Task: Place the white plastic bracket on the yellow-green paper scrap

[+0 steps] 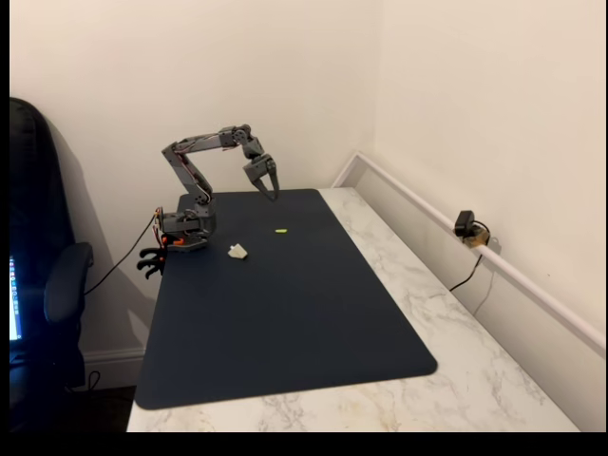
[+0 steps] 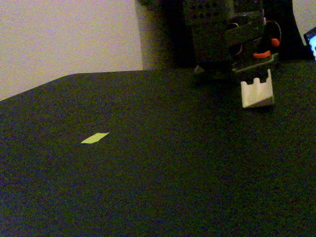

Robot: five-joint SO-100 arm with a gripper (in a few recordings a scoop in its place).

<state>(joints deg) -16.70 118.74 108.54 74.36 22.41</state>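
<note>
- The dark mat [image 1: 285, 313] covered most of the marble worktop [image 1: 446, 380], and both task pieces lay on it near its far edge.
- The arm [image 1: 195, 180] stood at the mat's far left corner, folded high, its gripper [image 1: 272, 190] hanging above the far edge with the jaws slightly parted and nothing between them.
- The white plastic bracket [image 1: 237, 251] rested just beside the arm's base, near the mat's left edge; in a fixed view its notched top edge [image 2: 256, 89] pointed up.
- The yellow-green paper scrap [image 1: 281, 230] lay flat, apart from the bracket toward the mat's middle.
- The pick-up looked like the step in hand: the claw would need to swing back toward the base, open wider, and close across the bracket's flat sides rather than its notches, gripping low so the piece did not tip.
</note>
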